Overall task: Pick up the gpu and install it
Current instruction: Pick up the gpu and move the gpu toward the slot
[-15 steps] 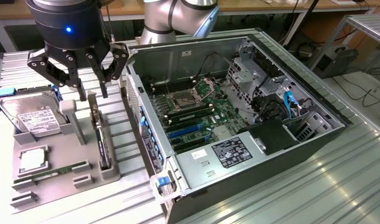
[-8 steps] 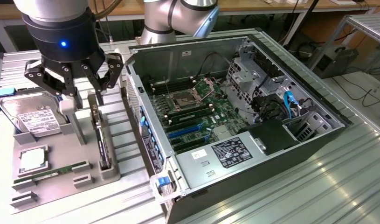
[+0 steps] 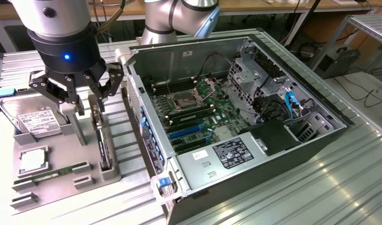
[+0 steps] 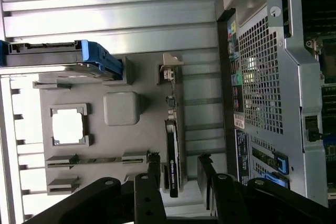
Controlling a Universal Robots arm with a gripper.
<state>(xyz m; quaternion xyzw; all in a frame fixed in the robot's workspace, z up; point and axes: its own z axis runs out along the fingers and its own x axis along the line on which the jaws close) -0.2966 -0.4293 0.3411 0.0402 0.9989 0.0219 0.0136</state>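
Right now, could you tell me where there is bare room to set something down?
The ribbed table on the exterior view's right of the computer case is bare. Only a narrow strip lies between case and grey tray. The tray is crowded: hard drive, and the gpu with the open tool straddling it.

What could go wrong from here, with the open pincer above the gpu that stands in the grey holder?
The gpu is thin and stands on edge; if the pincer descends off-centre, a finger might strike its top edge.
The grey post stands close beside the card, so a finger could catch on it.
The computer case is near; a lifted card may knock its wall.
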